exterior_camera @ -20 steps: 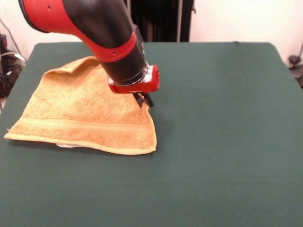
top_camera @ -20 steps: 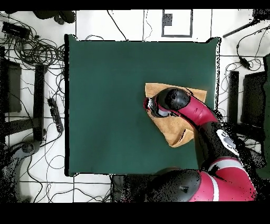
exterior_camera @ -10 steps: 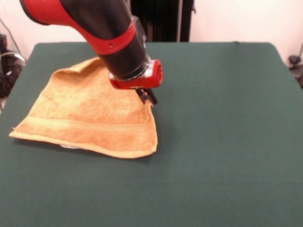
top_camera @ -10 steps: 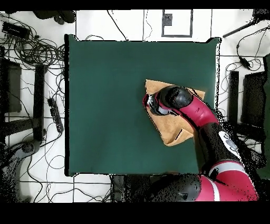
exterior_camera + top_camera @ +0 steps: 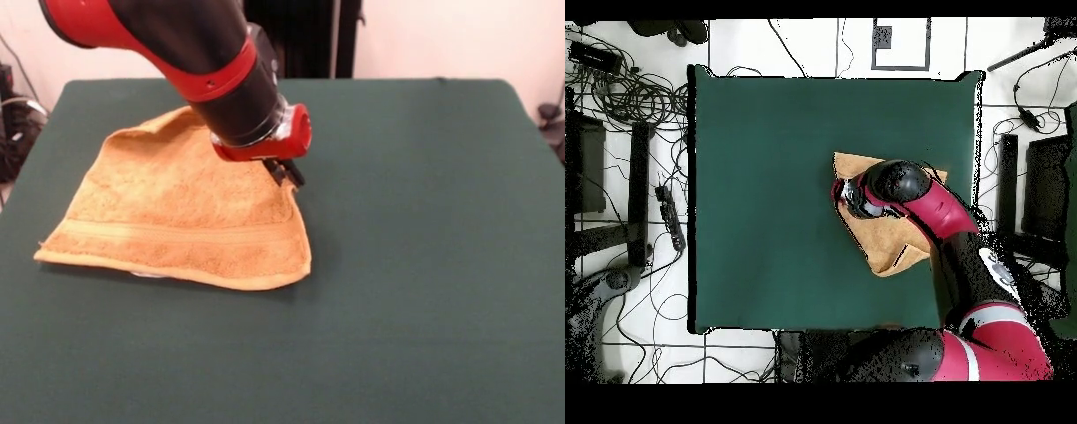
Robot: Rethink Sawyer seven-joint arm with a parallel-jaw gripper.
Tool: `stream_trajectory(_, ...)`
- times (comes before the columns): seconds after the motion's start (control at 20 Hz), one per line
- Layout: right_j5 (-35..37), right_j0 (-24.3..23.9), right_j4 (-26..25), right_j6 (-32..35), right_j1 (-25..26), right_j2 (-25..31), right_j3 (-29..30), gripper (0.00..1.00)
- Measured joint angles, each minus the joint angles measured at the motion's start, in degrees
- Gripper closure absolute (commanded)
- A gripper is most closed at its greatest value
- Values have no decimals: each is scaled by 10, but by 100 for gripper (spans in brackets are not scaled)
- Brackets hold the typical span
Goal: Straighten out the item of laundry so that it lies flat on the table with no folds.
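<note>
The orange-tan terry towel [image 5: 185,212] lies on the left half of the dark green table [image 5: 424,247] in the front view, its border band near the front hem. Its right edge is lifted into a peak at my gripper [image 5: 287,174], which is shut on that edge. A bit of white label [image 5: 146,275] peeks from under the front hem. In the overhead view the towel [image 5: 883,238] sits right of centre, mostly hidden by my arm, with the gripper [image 5: 846,196] at its left edge.
Cables and equipment [image 5: 635,120] lie on the floor around the table in the overhead view. A dark stand [image 5: 300,35] rises behind the table's far edge in the front view.
My gripper has pulled the towel's edge to the right in the front view, and the whole towel has slid that way. The grip has not changed.
</note>
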Motion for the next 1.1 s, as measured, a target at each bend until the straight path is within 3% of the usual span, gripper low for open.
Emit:
stream_trajectory(0.6,5,-20,42,0,-33,0,18,100)
stream_trajectory(1.1,23,-24,35,0,-58,-1,17,100)
